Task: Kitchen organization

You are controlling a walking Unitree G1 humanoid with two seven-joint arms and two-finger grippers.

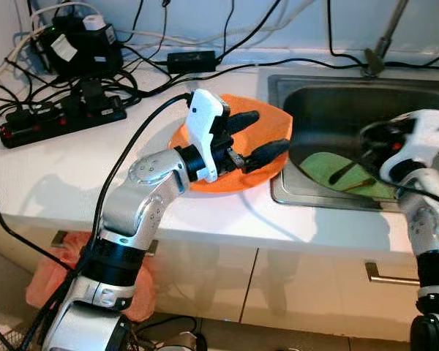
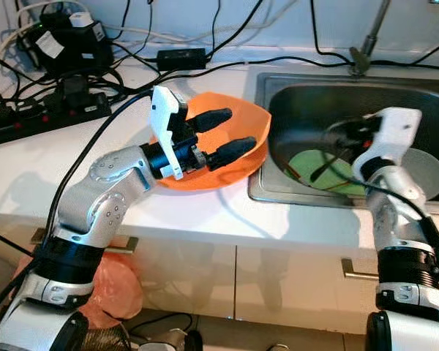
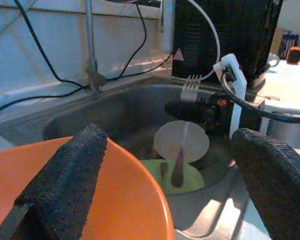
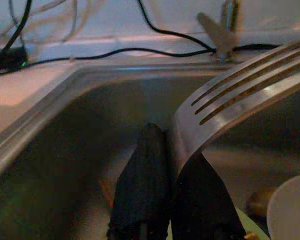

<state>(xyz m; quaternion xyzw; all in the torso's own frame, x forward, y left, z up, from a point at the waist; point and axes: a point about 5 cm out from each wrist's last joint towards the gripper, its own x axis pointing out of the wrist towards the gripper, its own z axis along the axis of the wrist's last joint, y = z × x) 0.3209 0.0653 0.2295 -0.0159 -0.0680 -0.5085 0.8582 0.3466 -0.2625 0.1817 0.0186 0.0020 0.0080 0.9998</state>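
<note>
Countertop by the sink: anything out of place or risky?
Yes. A black power strip and tangled black cables lie on the white countertop beside the steel sink: electrics near water. The orange plastic bowl overhangs the sink rim. The right gripper pinches a metal fork.

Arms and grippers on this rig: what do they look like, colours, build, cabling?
Both arms are silver metal with black ribbed bands at the joints. Each wrist carries a white angular housing. The left gripper has two long black fingers with a rough, textured coating; the right gripper has the same black fingers. Black cables run along both arms.
</note>
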